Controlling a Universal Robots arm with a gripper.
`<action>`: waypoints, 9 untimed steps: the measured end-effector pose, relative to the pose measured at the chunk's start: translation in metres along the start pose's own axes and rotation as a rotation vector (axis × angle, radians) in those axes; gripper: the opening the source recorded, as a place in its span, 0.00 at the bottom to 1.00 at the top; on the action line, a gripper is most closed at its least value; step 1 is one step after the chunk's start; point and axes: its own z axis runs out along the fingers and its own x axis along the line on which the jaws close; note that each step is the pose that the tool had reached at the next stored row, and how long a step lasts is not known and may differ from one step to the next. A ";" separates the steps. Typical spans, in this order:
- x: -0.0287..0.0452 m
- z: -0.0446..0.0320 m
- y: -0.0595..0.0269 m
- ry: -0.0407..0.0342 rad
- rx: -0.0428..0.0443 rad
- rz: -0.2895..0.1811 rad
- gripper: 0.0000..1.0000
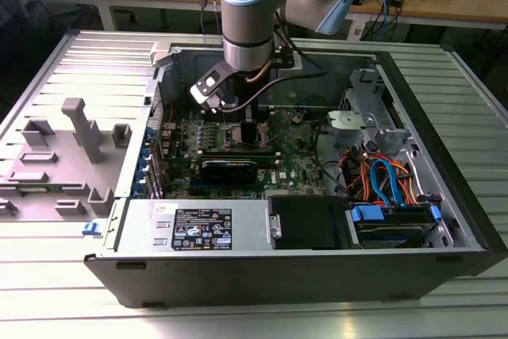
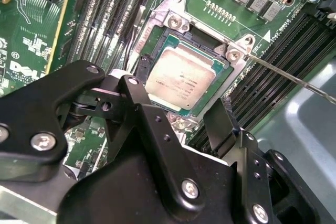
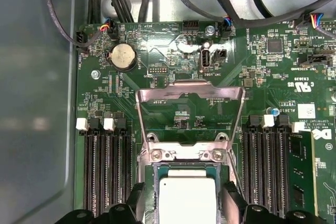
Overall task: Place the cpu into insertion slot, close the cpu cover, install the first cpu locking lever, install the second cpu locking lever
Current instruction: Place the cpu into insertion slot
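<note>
Sitting in the insertion slot (image 2: 170,20), the cpu (image 2: 181,80) is partly hidden by the black jaws, which stand apart and empty either side of it; the cpu cover (image 3: 191,88) is swung open

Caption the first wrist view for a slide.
Open tool astride the cpu in its slot; cover open.

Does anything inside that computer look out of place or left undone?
The cpu cover is flipped open, off the insertion slot, leaving the cpu bare in it. A thin lever juts out loose from the slot's corner. Nothing looks spilled or broken.
</note>
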 end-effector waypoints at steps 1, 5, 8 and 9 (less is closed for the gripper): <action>-0.0001 -0.0004 0.0000 -0.0026 0.0003 0.000 0.69; 0.0001 -0.0055 0.0003 -0.0024 0.0010 0.000 0.69; 0.0001 -0.0089 0.0005 -0.0024 0.0024 0.000 0.61; 0.0001 -0.0106 0.0006 -0.0024 0.0035 0.000 0.48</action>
